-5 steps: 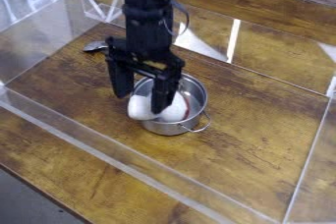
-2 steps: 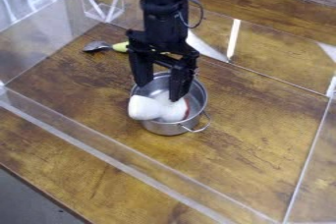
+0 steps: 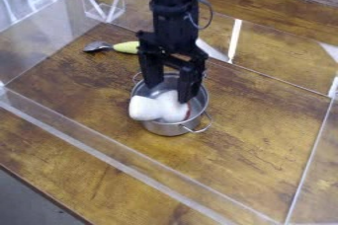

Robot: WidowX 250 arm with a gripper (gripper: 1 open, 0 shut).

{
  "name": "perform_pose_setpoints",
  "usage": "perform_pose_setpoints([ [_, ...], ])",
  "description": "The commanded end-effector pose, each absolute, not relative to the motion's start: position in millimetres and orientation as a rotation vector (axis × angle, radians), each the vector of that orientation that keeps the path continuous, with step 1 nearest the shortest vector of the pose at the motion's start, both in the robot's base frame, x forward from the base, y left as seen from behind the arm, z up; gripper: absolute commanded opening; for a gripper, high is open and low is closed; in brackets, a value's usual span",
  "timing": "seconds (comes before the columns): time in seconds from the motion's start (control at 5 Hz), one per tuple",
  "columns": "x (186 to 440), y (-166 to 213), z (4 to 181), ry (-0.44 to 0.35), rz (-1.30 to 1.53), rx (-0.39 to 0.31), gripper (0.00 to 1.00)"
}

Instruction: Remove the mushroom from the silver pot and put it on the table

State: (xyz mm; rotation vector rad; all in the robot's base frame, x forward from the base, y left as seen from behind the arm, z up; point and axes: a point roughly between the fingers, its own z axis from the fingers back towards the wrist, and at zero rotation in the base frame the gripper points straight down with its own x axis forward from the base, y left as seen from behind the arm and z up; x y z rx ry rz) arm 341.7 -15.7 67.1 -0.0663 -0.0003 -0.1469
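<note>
While your pincer [image 3: 172, 78] is hanging over the far half of the silver pot [image 3: 169, 127], its fingers are standing wide apart and are gripping nothing that you can make out. The mushroom [image 3: 158, 107] is lying in the pot, its whitish stem poking over the rim toward eight o'clock and its red-brown cap sitting against the inner wall toward three o'clock. Seen from the pincer, the mushroom is waiting toward six o'clock and lower down, so your coming move is turning on that offset: you are probably needing to bring the fingers nearer to the camera before lowering them. The long axis is running roughly from eight o'clock to two, and the fingers are looking spread more or less from nine to three, so you are likely wanting some wrist turn to close across the stem rather than along it. Only one arm is working here, and it is reaching in from twelve o'clock, so no choice of hand is arising. You are having to mind the rim, since a finger coming down on the steel could be tipping the pot. On the table [image 3: 258, 170], toward eleven o'clock from the pot, a spoon-like metal thing [image 3: 98, 46] with a yellow-green handle is resting. No brand, label or writing is showing legibly anywhere.
</note>
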Motion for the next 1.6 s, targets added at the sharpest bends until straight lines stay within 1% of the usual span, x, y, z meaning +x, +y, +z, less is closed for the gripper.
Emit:
perform_pose_setpoints([
  [0.0,338,-7,66.0,-0.042,-0.098,-0.071,1.0],
  [0.6,331,-12,48.5,-0.048,-0.073,-0.085,1.0],
  [1.0,354,16,58.3,-0.04,-0.096,-0.096,1.0],
  [1.4,348,7,79.1,-0.031,-0.146,-0.124,1.0],
])
